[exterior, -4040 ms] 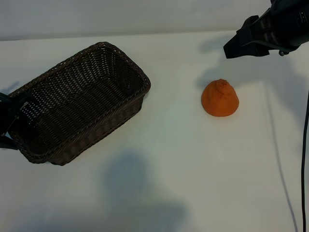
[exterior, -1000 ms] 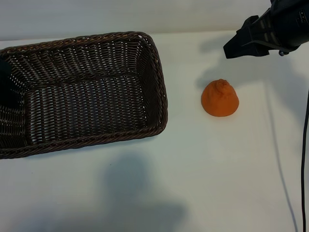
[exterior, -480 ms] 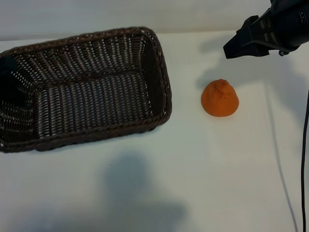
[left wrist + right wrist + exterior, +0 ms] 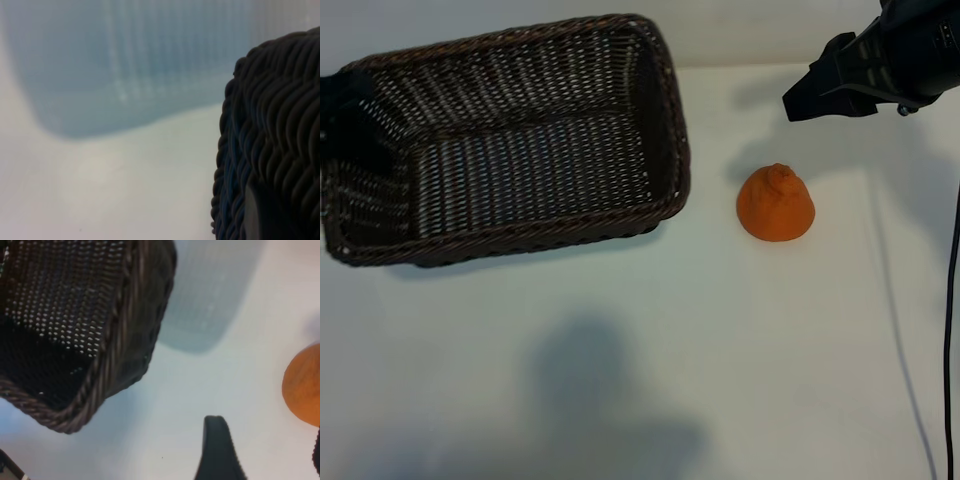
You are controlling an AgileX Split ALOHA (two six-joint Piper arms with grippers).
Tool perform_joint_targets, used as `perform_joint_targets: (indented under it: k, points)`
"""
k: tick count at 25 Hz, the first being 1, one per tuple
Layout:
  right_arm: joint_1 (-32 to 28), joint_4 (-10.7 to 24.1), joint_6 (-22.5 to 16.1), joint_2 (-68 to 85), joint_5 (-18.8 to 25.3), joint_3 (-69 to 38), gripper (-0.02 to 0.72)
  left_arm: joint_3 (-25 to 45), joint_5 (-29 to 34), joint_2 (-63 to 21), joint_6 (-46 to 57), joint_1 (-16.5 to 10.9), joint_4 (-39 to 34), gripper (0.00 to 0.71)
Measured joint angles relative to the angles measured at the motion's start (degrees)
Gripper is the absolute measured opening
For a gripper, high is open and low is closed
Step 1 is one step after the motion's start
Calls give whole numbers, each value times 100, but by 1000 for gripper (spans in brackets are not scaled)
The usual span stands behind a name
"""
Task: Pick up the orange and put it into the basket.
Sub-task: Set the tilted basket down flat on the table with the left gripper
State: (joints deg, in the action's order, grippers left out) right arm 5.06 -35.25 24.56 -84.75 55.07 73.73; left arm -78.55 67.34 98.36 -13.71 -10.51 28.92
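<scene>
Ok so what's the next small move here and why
Probably carry the basket further toward the orange with the left end effector. The right one hangs open just above and behind the fruit, which sits untouched on the table beside the basket. The left end effector is closed on the basket's far end, lifted off the table.

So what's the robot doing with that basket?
The left hand grips one end of the wicker basket and holds it up off the white table, with its shadow beneath. The orange sits untouched on the table beside it. The right hand hangs open beyond the orange, holding nothing.
</scene>
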Motion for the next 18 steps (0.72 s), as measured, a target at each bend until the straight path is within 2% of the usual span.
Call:
perform_joint_targets:
  k: [12,15,18]
  points:
    - [0,0,0,0,0,0,448,-1039,0,1065,449,1020,0,149]
    - [0,0,0,0,0,0,448,-1140,0,1193,632,1201,0,149]
    - [0,0,0,0,5,0,448,-1155,0,1231,787,1244,2,149]
